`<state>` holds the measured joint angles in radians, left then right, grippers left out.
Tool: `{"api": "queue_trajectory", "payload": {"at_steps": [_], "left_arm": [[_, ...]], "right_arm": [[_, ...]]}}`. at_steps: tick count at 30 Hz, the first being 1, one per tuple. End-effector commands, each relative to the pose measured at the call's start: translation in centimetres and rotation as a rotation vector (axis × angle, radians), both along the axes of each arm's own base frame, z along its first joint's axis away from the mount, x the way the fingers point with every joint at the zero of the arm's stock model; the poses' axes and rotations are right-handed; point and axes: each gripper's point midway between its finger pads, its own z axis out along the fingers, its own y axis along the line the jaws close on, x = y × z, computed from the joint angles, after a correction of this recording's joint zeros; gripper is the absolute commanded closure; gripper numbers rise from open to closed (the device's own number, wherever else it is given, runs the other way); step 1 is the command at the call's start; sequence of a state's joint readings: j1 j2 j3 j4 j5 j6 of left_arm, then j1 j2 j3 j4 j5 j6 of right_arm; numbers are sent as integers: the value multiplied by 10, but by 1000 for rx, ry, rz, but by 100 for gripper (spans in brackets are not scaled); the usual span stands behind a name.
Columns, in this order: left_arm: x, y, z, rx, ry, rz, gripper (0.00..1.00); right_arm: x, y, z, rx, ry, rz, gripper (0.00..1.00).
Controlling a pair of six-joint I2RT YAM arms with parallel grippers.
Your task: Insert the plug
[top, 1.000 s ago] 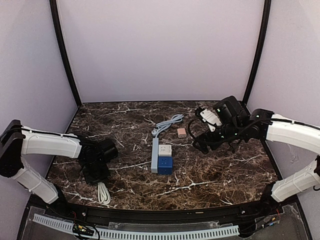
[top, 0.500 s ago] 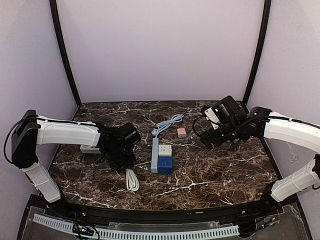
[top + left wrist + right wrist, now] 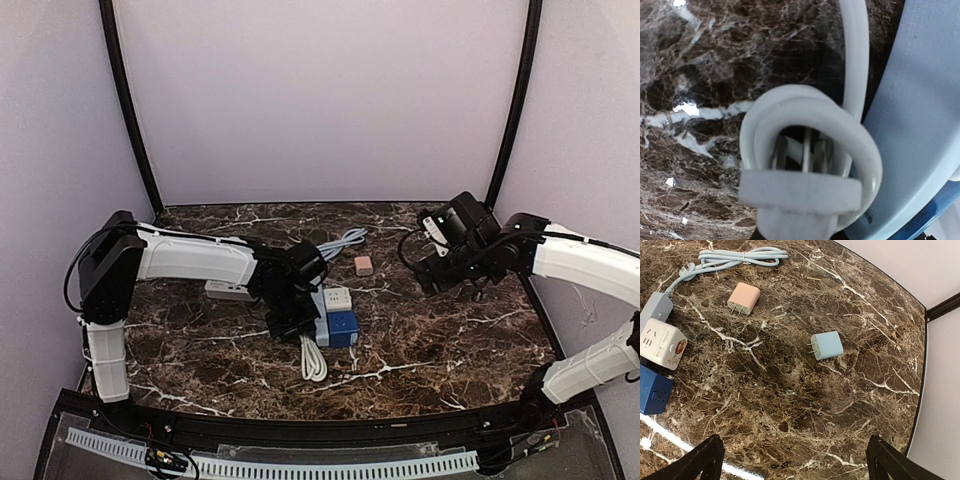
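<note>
**A:** Status on the insertion?

**B:** Not done. The left gripper (image 3: 289, 312) has its jaws clamped on the white plug (image 3: 800, 192). The plug's metal prongs (image 3: 807, 152) are bare and point down at the desk (image 3: 450, 350), right at the edge of the light blue power strip (image 3: 920, 125). No prong sits in a socket. The plug's own white cable (image 3: 312, 358) loops close around the prongs, and that looks likely to get in the way.

**A:** Right side?

**B:** The right gripper (image 3: 794, 440) hangs over the right part of the desk, jaws spread wide, nothing between them.

**A:** What is left, in your judgement?

**B:** Line the prongs up over a socket face and press in. Sockets can be made out on the white and dark blue cubes.

**A:** Inventory count.

**B:**
- One power strip, with one bundled lead (image 3: 735, 256).
- One white plug on its cable.
- Two cube blocks just beside the strip: one white cube (image 3: 661, 344) and one dark blue cube (image 3: 652, 389).
- Two loose adapters well apart from the strip: one pink adapter (image 3: 744, 298) and one pale blue adapter (image 3: 826, 345).
- One white block (image 3: 228, 291) half hidden under the left arm; I cannot tell what it is.
</note>
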<state>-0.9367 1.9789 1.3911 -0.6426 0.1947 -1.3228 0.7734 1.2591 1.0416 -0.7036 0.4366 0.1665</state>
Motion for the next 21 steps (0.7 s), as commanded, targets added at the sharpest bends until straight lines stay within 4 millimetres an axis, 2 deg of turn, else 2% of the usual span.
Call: {"api": "queue_trajectory", "payload": {"at_steps": [1,5,7,8,9,13,21], "left_arm": [[-25,-22,1,-78,134,-67,87],[-32,-27,-3,-95,173,-89,72],[-34,-31,-1,-113,178,-108,50],[-34,-32,0,-119,177,-113,45],[-33,-33,2,-124,171,-120,35],[-30,-36,11,-135,145,-141,15],[-18,-24,41,-135,56,-182,4]], "right_arm": [[0,-4,-4,26,19,-32,1],[-1,7,-3,93,52,-14,1],[1,14,0,139,65,1,1],[2,17,1,158,66,6,1],[4,19,2,174,70,8,1],[12,27,4,215,88,8,1],[27,41,8,267,108,1,2]]}}
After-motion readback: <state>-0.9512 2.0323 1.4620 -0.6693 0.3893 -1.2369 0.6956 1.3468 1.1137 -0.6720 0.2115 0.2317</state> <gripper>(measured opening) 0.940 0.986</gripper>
